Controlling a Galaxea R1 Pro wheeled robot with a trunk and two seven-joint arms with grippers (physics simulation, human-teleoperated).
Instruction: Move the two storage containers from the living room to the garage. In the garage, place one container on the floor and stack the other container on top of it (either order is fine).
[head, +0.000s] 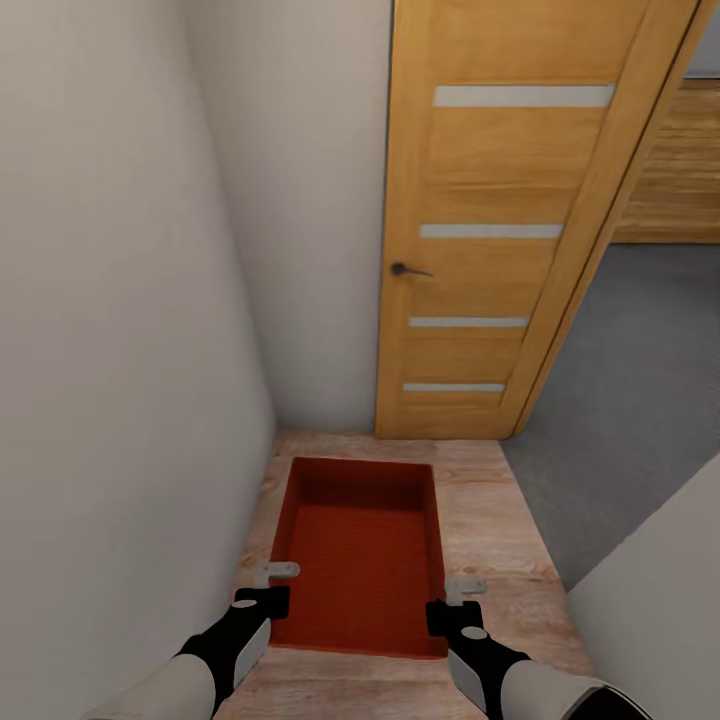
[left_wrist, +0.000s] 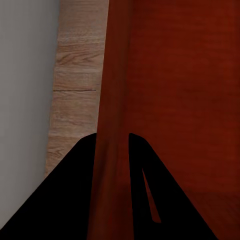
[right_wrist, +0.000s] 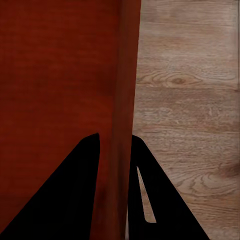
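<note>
Black fingers (left_wrist: 75, 200), ribbed red-orange bin (head: 362, 560), plank floor (head: 490, 530)

The near edge of the storage container (head: 360, 560) hides the plank floor (head: 480, 520) under it, and whether a second bin nests inside cannot be told. At five o'clock the right arm (head: 540, 685) is cut by the head picture's edge; at seven o'clock the left arm (head: 190, 680) likewise. The wooden door (head: 490, 230) runs off at twelve o'clock. In both wrist views the pincer fingers (left_wrist: 65, 200) (right_wrist: 60, 200) are plain black shapes, their surfaces unreadable.
</note>
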